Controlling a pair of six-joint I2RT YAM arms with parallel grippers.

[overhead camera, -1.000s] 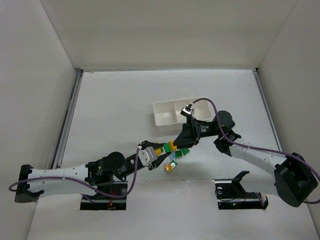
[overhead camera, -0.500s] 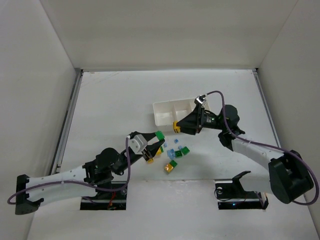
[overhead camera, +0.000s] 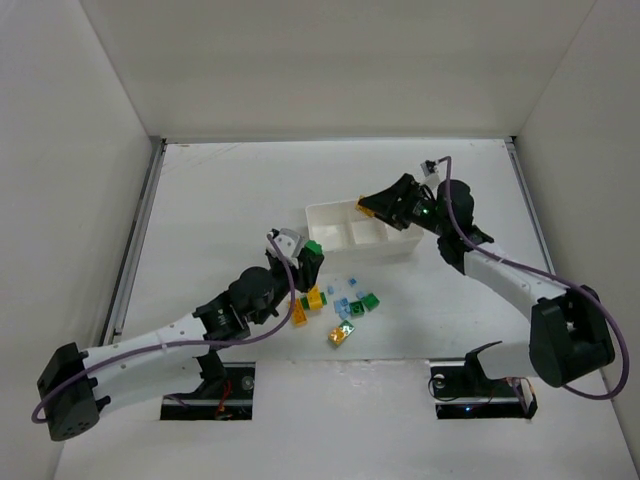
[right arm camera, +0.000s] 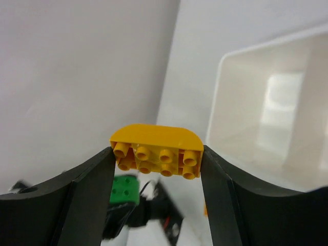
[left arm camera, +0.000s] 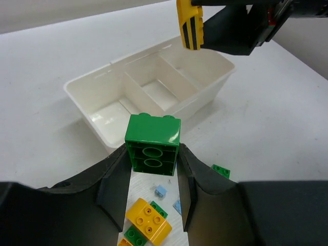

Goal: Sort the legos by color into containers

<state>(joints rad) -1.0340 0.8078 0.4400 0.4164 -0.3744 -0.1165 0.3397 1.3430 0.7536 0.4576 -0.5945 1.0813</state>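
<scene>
My left gripper (overhead camera: 312,252) is shut on a green brick (left arm camera: 152,134) and holds it above the table just short of the white three-compartment tray (overhead camera: 340,247). My right gripper (overhead camera: 368,208) is shut on a yellow-orange rounded brick (right arm camera: 156,151), held in the air over the tray's far rim. That brick also shows in the left wrist view (left arm camera: 189,23). All three compartments of the tray (left arm camera: 205,100) look empty. Loose legos lie in front of the tray: a yellow one (overhead camera: 317,299), pale blue ones (overhead camera: 345,305), a green one (overhead camera: 368,302) and another yellow-orange one (overhead camera: 340,335).
White walls close in the table on the left, back and right. Under my left gripper lie a yellow brick (left arm camera: 147,221), a small blue piece (left arm camera: 161,191) and a green plate (left arm camera: 220,170). The tray's rim (right arm camera: 214,102) is beneath my right gripper.
My right gripper has carried the yellow-orange brick back to over the tray. My left gripper has lowered the green brick and moved toward the tray's left end.
</scene>
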